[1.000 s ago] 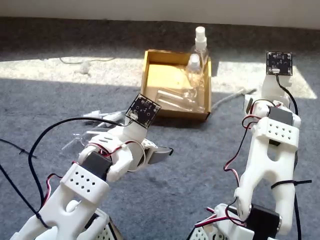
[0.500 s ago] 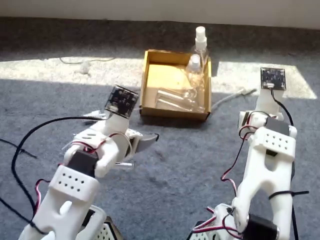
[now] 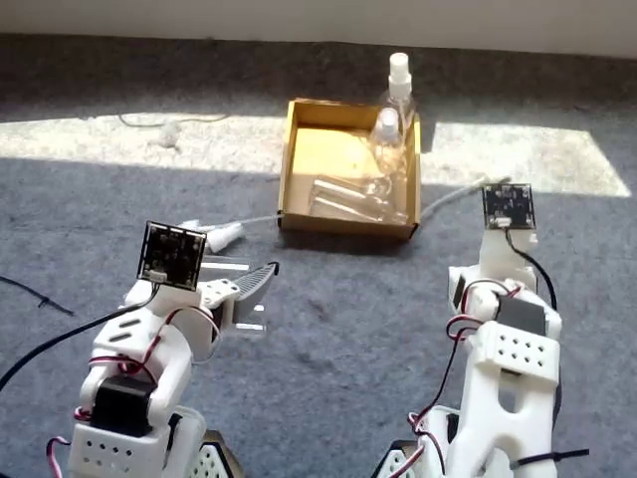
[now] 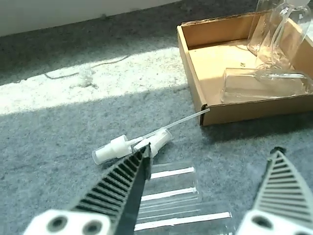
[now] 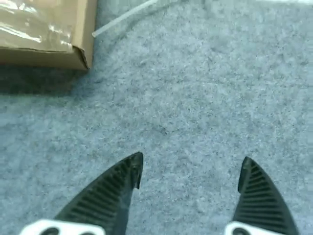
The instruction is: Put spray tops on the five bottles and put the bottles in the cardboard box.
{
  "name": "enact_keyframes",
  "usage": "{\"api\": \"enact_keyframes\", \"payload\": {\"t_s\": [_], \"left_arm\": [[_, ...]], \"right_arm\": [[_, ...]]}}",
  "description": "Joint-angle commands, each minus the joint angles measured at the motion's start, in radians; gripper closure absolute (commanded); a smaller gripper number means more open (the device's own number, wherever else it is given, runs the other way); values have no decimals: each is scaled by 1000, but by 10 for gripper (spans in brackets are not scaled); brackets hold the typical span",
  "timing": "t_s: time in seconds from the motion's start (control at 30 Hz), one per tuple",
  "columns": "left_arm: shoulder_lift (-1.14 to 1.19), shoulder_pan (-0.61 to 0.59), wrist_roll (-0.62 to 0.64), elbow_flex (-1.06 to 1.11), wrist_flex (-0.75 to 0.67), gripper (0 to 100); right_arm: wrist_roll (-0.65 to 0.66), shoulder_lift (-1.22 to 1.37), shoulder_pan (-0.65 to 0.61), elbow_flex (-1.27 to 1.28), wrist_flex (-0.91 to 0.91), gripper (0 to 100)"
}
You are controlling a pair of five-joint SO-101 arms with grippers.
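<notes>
Roughly half of the job looks done, judging from what lies at the cardboard box [image 3: 343, 224]. To the left of the box and nearer the arms, the left gripper [image 4: 210, 152] hovers with its jaws spread wide and holding nothing. Between them two clear bottles lie on their sides on the carpet [image 5: 195, 98], with no tops on them. Their likely partners, two loose spray tops [image 4: 129, 143], lie just beyond them, and a thin dip tube reaches to the box's near left corner.

Inside the box one bottle lies flat [image 3: 343, 197] — whether it carries a top I cannot tell. An upright bottle [image 3: 386, 144] with a white spray top stands by the box's right wall. A second capped bottle [image 3: 399, 85] stands at the far right corner; whether it is inside the box or just behind it I cannot tell.

To the right of the box the right gripper [image 5: 191, 159] hangs over bare carpet, jaws open and empty, with a thin pale tube [image 5: 124, 17] lying beyond it.

So I make out all five bottles. What remains, as I judge it: cap the two bottles on the carpet and box them.
</notes>
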Motion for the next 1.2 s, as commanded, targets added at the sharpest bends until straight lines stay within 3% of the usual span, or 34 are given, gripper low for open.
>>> {"api": "enact_keyframes", "payload": {"t_s": [0.0,0.2,0.6,1.07,1.17], "left_arm": [[-31,-13,-3,25,18,664],[-38,-15,-3,117,-26,664],[-39,-13,-64,193,-26,664],[-39,-8,-64,193,-26,664],[-39,-10,-64,194,-26,664]], "right_arm": [[-100,131,-1,-266,39,730],[-295,619,31,-808,102,730],[-405,1452,-24,-1647,275,730],[-400,1891,-15,-2223,513,732],[-399,1945,-12,-2298,593,782]]}}
